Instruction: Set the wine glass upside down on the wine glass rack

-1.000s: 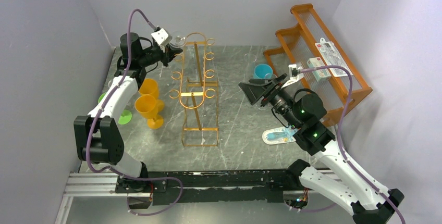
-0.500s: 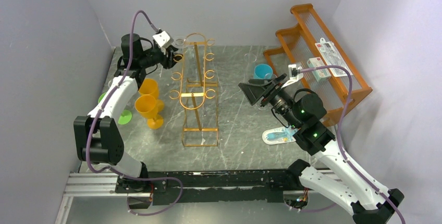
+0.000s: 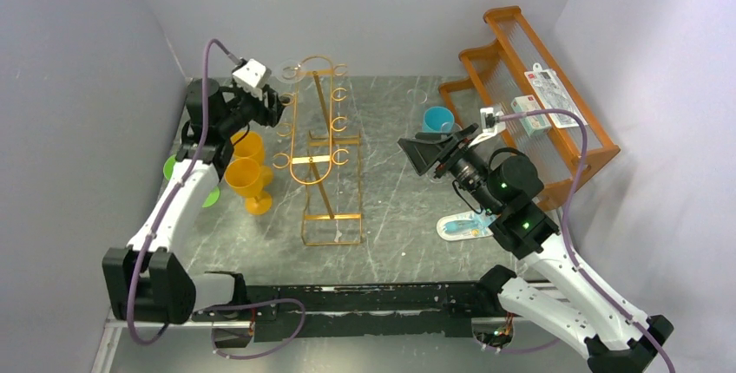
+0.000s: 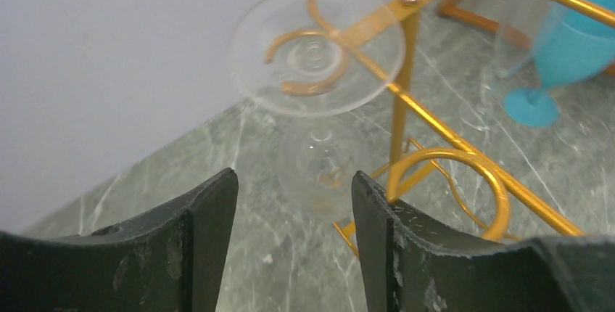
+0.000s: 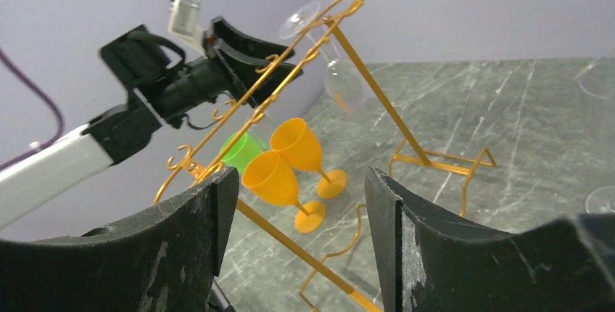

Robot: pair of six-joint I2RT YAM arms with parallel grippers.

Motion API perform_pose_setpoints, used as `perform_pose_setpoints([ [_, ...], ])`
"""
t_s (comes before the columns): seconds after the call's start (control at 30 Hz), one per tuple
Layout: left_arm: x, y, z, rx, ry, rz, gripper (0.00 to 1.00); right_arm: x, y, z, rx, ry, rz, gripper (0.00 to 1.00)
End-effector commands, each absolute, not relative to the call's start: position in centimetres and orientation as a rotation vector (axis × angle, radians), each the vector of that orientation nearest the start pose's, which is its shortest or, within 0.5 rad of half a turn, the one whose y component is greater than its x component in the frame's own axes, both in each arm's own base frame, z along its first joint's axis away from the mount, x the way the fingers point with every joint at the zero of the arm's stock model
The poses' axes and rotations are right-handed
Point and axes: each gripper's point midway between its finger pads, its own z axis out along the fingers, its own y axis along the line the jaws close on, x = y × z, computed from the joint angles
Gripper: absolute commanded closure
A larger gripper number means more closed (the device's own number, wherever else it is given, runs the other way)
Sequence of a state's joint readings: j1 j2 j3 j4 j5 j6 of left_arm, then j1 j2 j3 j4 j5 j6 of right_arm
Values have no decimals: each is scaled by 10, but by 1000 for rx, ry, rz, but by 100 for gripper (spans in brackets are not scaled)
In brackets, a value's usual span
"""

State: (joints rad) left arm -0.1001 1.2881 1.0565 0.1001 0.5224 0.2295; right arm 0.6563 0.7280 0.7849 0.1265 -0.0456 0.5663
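In the top view, the wine glass [image 3: 289, 69] is seen only as a faint clear disc at the top of the wine glass rack [image 3: 318, 184], just beside the left gripper [image 3: 279, 102]. More is shown by the left wrist view. There the wine glass [image 4: 316, 51] is hung upside down. Its round flat foot is laid over the highest ring hook on the left side of the rack, the stem is passed through the ring, and the bowl is hung below. The left gripper [image 4: 294, 179] is held open before the glass. Its black, scuffed fingers [image 4: 207, 247] are kept apart from the bowl and nothing is gripped.

In the right wrist view the same glass is seen from the side, with the bowl under the arched top and the left arm [image 5: 80, 152] beyond the wires. The right gripper [image 5: 299, 178] is also opened wide. Nothing is held between its jaws, and it is kept well apart from the rack.

The rack is made of thin golden-orange wire, with small ring hooks down both sides and a rectangular base. The table [image 3: 391, 191] is a grey-green slab with pale veins, like marble. Two orange goblets [image 3: 246, 173] of opaque material and a green cup [image 5: 243, 149] are stood to the left of the rack. A blue goblet [image 3: 437, 118] is stood to its right, near an orange stepped shelf [image 3: 529, 87].
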Motion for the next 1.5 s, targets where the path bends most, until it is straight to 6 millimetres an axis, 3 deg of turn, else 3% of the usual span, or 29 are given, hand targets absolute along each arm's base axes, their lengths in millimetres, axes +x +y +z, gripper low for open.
perform_pose_setpoints([
  [0.0,404,-66,289,229,1726,-178,29,234,213,370,-91,1517,1000,31],
  [0.07,387,-52,289,75,1762,-170,23,237,213,366,-79,1549,985,31],
  [0.23,357,-54,304,83,1698,-199,16,245,212,358,-58,1620,939,31],
  [0.43,346,-64,307,143,1727,-246,18,251,210,353,-19,1650,915,31],
  [0.6,337,-51,312,-17,1794,-237,22,256,215,347,-21,1693,904,31],
  [0.67,330,-47,320,-98,1809,-253,21,255,224,344,-68,1710,926,31],
  [0.77,318,-61,330,-64,1827,-340,22,245,250,343,-225,1716,1028,31],
  [0.87,301,-77,342,3,1807,-437,22,214,280,348,-463,1653,1237,31],
  [0.97,283,-86,349,30,1790,-509,20,188,296,357,-589,1569,1414,28],
  [1.07,268,-94,354,54,1793,-565,20,184,303,360,-574,1568,1504,27],
  [1.27,249,-112,362,101,1789,-702,20,190,323,344,-516,1727,1557,28],
  [1.47,240,-120,359,138,1809,-756,20,192,346,322,-427,1869,1567,41],
])
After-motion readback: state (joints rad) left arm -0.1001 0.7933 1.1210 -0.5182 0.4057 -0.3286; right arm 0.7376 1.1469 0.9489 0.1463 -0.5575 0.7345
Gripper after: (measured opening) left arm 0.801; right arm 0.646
